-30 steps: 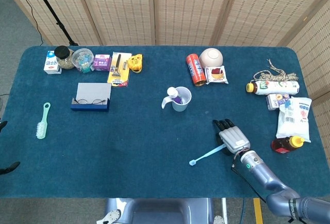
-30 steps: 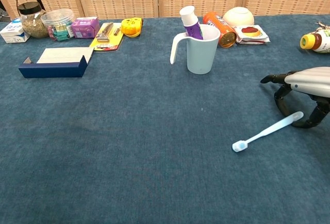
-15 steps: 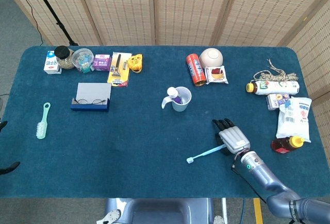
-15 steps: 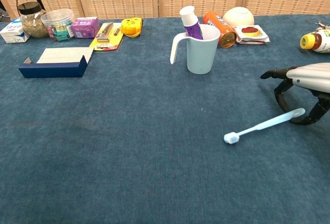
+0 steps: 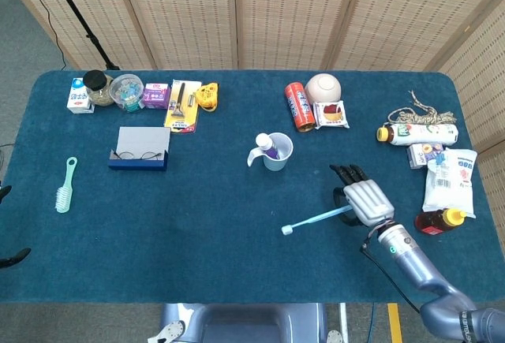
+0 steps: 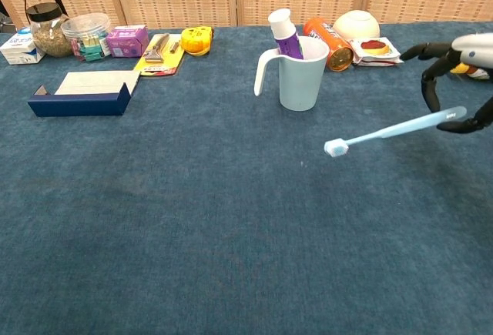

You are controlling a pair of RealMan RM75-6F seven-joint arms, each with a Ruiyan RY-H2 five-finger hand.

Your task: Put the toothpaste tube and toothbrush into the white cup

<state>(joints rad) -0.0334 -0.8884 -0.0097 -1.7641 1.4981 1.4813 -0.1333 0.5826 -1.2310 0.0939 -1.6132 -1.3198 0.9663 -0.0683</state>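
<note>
Blue toothbrush (image 6: 393, 129) — handle end pinched in right hand (image 6: 456, 81) fingers — above table.

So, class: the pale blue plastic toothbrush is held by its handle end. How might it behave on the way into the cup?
The pale blue plastic toothbrush probably stays stiff, as it juts out straight. Gripped only at its end by the right hand, it could pivot or slip. Standing in the white cup, it would likely lean against the rim.
</note>
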